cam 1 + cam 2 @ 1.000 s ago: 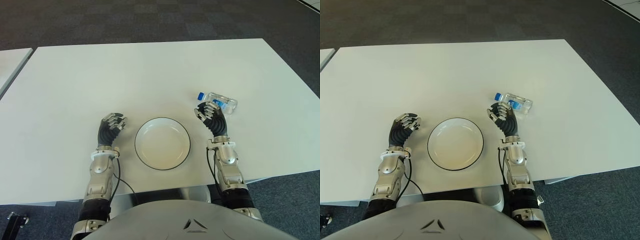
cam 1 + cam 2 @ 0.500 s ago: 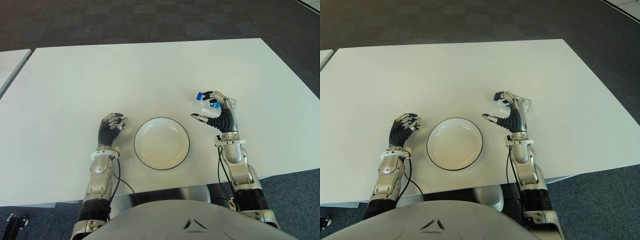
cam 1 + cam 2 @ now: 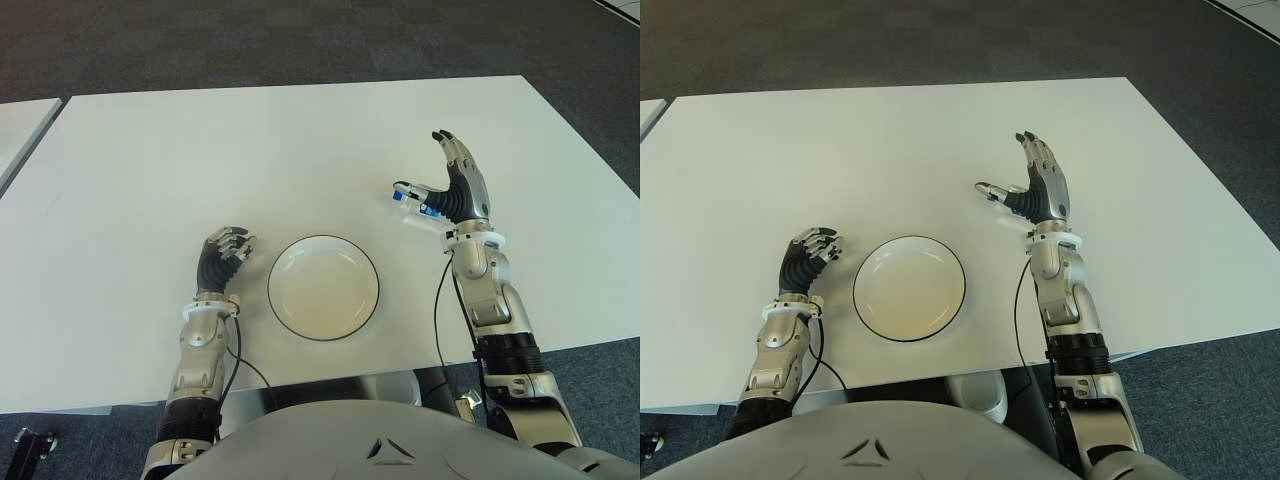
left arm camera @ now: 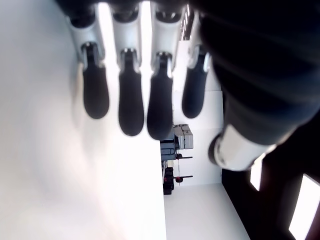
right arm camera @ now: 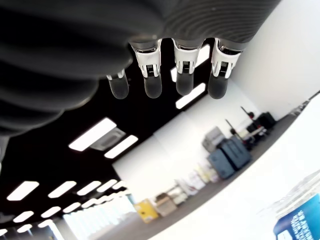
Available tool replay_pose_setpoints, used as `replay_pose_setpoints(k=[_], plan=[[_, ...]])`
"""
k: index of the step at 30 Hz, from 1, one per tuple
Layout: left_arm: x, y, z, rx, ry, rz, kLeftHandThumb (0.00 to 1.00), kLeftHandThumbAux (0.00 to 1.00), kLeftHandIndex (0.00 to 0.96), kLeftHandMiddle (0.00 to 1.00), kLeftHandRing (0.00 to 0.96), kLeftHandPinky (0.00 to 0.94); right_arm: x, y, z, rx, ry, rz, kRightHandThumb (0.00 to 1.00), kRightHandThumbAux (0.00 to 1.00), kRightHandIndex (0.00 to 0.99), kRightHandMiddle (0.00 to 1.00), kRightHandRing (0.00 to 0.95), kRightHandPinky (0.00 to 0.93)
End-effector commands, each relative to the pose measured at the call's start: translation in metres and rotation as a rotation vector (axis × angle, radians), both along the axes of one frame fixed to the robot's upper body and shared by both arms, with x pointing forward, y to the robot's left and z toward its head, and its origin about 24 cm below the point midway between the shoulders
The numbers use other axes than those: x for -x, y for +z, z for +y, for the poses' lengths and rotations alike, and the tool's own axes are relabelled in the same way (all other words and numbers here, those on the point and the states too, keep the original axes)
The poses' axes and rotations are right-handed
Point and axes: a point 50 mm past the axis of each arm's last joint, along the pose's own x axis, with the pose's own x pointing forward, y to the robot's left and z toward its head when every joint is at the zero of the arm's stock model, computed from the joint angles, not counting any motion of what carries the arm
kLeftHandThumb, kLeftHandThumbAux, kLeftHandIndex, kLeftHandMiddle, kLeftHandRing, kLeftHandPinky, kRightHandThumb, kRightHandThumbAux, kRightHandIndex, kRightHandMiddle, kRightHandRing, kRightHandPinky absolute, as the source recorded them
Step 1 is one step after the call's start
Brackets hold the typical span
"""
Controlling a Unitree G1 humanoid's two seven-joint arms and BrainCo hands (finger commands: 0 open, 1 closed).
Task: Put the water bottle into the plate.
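Lying on the white table point(image 3: 150, 150), the water bottle point(image 3: 428, 209) is mostly hidden behind the right hand point(image 3: 455, 185) in the eye views; only its blue cap and label show. The right wrist view adds a corner of the clear bottle with its blue label below the straight, spread fingers point(image 5: 151, 85), which hold nothing. The bottle sits to the right of the plate point(image 3: 323, 288), apart from it. Left of the plate shows the left hand point(image 3: 226, 250), fingers curled and holding nothing. Bare table surrounds the plate.
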Motion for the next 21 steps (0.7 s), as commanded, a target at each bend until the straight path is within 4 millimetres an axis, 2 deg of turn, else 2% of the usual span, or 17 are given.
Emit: replay_pose_setpoints(k=[1,11,17,21], plan=[[0.003,-0.004,0.000,0.009,-0.006,0.021,0.705,0.712,0.432,0.565,0.545,0.520,-0.007,0.002,0.002,0.033,-0.049,0.085,0.597,0.317,0.000,0.000,0.000,0.000],[0.003,-0.006,0.001,0.022,-0.002,0.021,0.706,0.711,0.433,0.562,0.541,0.521,-0.026,-0.006,0.000,0.134,-0.112,0.208,0.637,0.255,0.000,0.000,0.000,0.000],[0.003,-0.006,0.002,0.009,0.002,0.023,0.706,0.711,0.433,0.566,0.547,0.528,-0.059,-0.035,-0.007,0.179,-0.111,0.321,0.647,0.242,0.000,0.000,0.000,0.000],[0.003,-0.005,0.001,0.015,0.002,0.022,0.706,0.711,0.433,0.564,0.542,0.518,-0.065,-0.044,-0.008,0.194,-0.100,0.371,0.631,0.234,0.000,0.000,0.000,0.000]])
